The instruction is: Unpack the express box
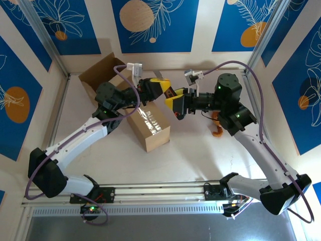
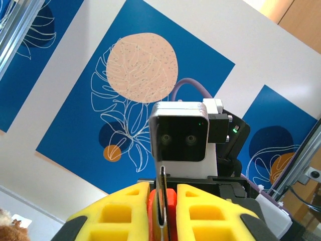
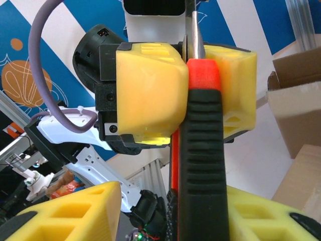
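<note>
The knife (image 3: 200,150) hung in the air between the two arms, above the box (image 1: 150,128); the left gripper (image 1: 161,90) was pressed together on its red front end, with the thin metal blade (image 3: 196,30) running on between the yellow pads toward that wrist; the black handle reached back into the right gripper (image 1: 176,105), whose fingers (image 3: 75,211) stood spread, with a clear gap on at least one side of the handle, so they looked to be bracketing it and not pinching it.

The knife's long axis ran straight from one gripper to the other, slanting from far-left to near-right; the box lay on the table just below and on the near side of that meeting point, its long axis slanting from far-left to near-right, with a glossy strip of tape (image 1: 149,119) along its top; the cardboard beyond its far-left end was a separate, open box.

The left arm was the nearer one, lying directly over the box; the coming cut probably turned on that, since the tape lay under the left gripper, while the blade pointed into that gripper and not down at the tape.
</note>
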Action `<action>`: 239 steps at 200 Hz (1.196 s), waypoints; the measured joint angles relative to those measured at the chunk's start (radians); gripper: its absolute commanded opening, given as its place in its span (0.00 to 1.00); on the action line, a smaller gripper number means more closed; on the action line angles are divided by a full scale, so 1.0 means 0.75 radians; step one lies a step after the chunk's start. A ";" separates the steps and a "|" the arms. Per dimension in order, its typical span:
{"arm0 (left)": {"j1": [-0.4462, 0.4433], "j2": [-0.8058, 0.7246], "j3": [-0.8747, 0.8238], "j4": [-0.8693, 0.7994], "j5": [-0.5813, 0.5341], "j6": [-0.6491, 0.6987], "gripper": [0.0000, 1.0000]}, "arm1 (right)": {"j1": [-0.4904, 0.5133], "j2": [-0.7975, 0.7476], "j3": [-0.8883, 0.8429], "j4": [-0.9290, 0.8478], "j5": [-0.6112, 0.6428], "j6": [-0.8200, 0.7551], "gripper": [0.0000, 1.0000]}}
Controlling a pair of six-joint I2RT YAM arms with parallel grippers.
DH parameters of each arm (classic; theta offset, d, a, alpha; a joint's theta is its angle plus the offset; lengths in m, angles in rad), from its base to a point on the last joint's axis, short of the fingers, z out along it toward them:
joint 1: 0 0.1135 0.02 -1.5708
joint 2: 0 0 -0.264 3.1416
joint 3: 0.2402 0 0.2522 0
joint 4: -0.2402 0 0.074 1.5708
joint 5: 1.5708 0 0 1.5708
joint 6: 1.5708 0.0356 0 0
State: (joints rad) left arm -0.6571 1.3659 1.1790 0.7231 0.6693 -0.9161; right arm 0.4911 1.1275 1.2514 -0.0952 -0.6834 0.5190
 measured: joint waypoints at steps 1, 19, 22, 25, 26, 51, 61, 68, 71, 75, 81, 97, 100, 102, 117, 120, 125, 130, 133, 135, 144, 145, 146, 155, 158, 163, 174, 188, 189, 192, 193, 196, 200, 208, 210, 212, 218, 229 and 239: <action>0.000 0.000 0.000 0.000 -0.002 -0.001 0.00 | 0.000 0.000 -0.003 0.004 0.001 0.002 0.45; 0.000 0.000 -0.001 0.002 -0.011 -0.008 0.00 | 0.000 0.002 -0.019 0.048 0.005 0.031 0.41; 0.000 0.000 -0.001 0.003 -0.012 -0.011 0.00 | 0.000 0.002 -0.021 0.055 0.004 0.034 0.40; 0.000 0.000 -0.001 0.004 -0.013 -0.011 0.00 | 0.000 0.003 -0.022 0.061 0.005 0.041 0.39; 0.000 0.000 -0.001 0.004 -0.013 -0.011 0.00 | 0.000 0.003 -0.022 0.065 0.004 0.040 0.39; 0.000 -0.008 -0.005 0.023 -0.024 -0.025 0.00 | 0.000 0.017 -0.023 0.117 0.005 0.080 0.31; 0.000 -0.012 -0.007 0.027 -0.027 -0.026 0.00 | 0.001 0.021 -0.024 0.135 0.005 0.090 0.28; 0.000 -0.014 -0.008 0.029 -0.028 -0.027 0.00 | 0.001 0.023 -0.025 0.144 0.005 0.097 0.26; 0.000 -0.014 -0.008 0.031 -0.028 -0.028 0.00 | 0.001 0.023 -0.026 0.148 0.006 0.103 0.26; 0.000 -0.014 -0.009 0.033 -0.028 -0.029 0.00 | 0.001 0.023 -0.026 0.151 0.006 0.102 0.24; 0.000 -0.015 -0.009 0.036 -0.028 -0.030 0.00 | 0.001 0.023 -0.026 0.155 0.006 0.107 0.22; 0.000 -0.015 -0.010 0.049 -0.029 -0.035 0.00 | 0.003 0.023 -0.030 0.172 0.006 0.121 0.16; 0.000 -0.015 -0.010 0.052 -0.029 -0.035 0.00 | 0.005 0.023 -0.031 0.176 0.006 0.121 0.15; 0.000 -0.015 -0.011 0.054 -0.029 -0.036 0.00 | 0.005 0.023 -0.031 0.178 0.005 0.123 0.13; 0.000 -0.020 -0.018 0.064 -0.031 -0.040 0.00 | 0.010 0.023 -0.033 0.186 0.009 0.128 0.00; 0.000 -0.020 -0.019 0.064 -0.031 -0.040 0.00 | 0.010 0.023 -0.034 0.187 0.010 0.130 0.00; 0.000 -0.022 -0.021 0.065 -0.032 -0.040 0.11 | 0.013 0.023 -0.034 0.188 0.013 0.130 0.00; 0.000 -0.022 -0.023 0.068 -0.032 -0.040 0.29 | 0.015 0.022 -0.035 0.188 0.017 0.131 0.00; 0.000 -0.022 -0.023 0.068 -0.032 -0.038 0.42 | 0.016 0.022 -0.036 0.188 0.021 0.131 0.00; 0.001 -0.022 -0.023 0.068 -0.031 -0.037 0.49 | 0.017 0.021 -0.036 0.188 0.025 0.131 0.00; 0.001 -0.022 -0.024 0.062 -0.033 -0.034 0.67 | 0.025 0.019 -0.038 0.187 0.050 0.137 0.00; 0.001 -0.022 -0.025 0.060 -0.033 -0.033 0.69 | 0.026 0.018 -0.038 0.187 0.053 0.139 0.00; 0.001 -0.022 -0.025 0.057 -0.033 -0.032 0.70 | 0.026 0.018 -0.038 0.186 0.056 0.139 0.00; 0.008 -0.022 -0.025 0.026 -0.033 -0.018 0.79 | 0.031 0.009 -0.038 0.169 0.098 0.140 0.00; 0.012 -0.023 -0.025 0.015 -0.033 -0.014 0.80 | 0.031 0.004 -0.038 0.161 0.114 0.139 0.00; 0.018 -0.027 -0.025 -0.020 -0.033 0.001 0.82 | 0.034 -0.009 -0.037 0.131 0.155 0.138 0.00; 0.041 -0.049 -0.026 -0.136 -0.044 0.045 0.83 | 0.036 -0.043 -0.033 0.048 0.244 0.132 0.00; 0.093 -0.101 -0.021 -0.349 -0.090 0.129 0.84 | 0.035 -0.100 -0.015 -0.102 0.406 0.123 0.00; 0.098 -0.107 -0.018 -0.377 -0.097 0.141 0.84 | 0.035 -0.103 -0.013 -0.111 0.417 0.123 0.00; 0.109 -0.119 -0.012 -0.432 -0.110 0.155 0.83 | 0.035 -0.117 -0.005 -0.154 0.465 0.123 0.00; 0.112 -0.122 -0.011 -0.445 -0.114 0.159 0.83 | 0.035 -0.120 -0.003 -0.162 0.474 0.123 0.00; 0.125 -0.136 -0.002 -0.506 -0.139 0.192 0.82 | 0.035 -0.133 0.002 -0.192 0.511 0.122 0.00; 0.140 -0.154 0.016 -0.595 -0.173 0.222 0.80 | 0.035 -0.151 0.008 -0.237 0.562 0.120 0.00; 0.166 -0.180 0.064 -0.776 -0.259 0.297 0.73 | 0.036 -0.189 0.013 -0.322 0.665 0.119 0.00; 0.171 -0.185 0.079 -0.819 -0.282 0.316 0.70 | 0.036 -0.195 0.013 -0.332 0.678 0.121 0.00; 0.174 -0.188 0.091 -0.853 -0.300 0.333 0.68 | 0.036 -0.204 0.013 -0.354 0.703 0.119 0.00; 0.190 -0.192 0.145 -0.978 -0.368 0.383 0.60 | 0.042 -0.231 0.010 -0.413 0.772 0.124 0.00; 0.212 -0.177 0.260 -1.190 -0.494 0.459 0.43 | 0.064 -0.275 -0.028 -0.491 0.907 0.151 0.00; 0.224 -0.140 0.359 -1.346 -0.601 0.546 0.28 | 0.104 -0.312 -0.089 -0.554 1.031 0.204 0.00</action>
State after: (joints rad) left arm -0.4889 1.2606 1.4479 -0.2863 0.2184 -0.5064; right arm 0.5690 0.8936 1.1851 -0.5110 0.0898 0.6720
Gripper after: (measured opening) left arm 0.420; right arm 0.217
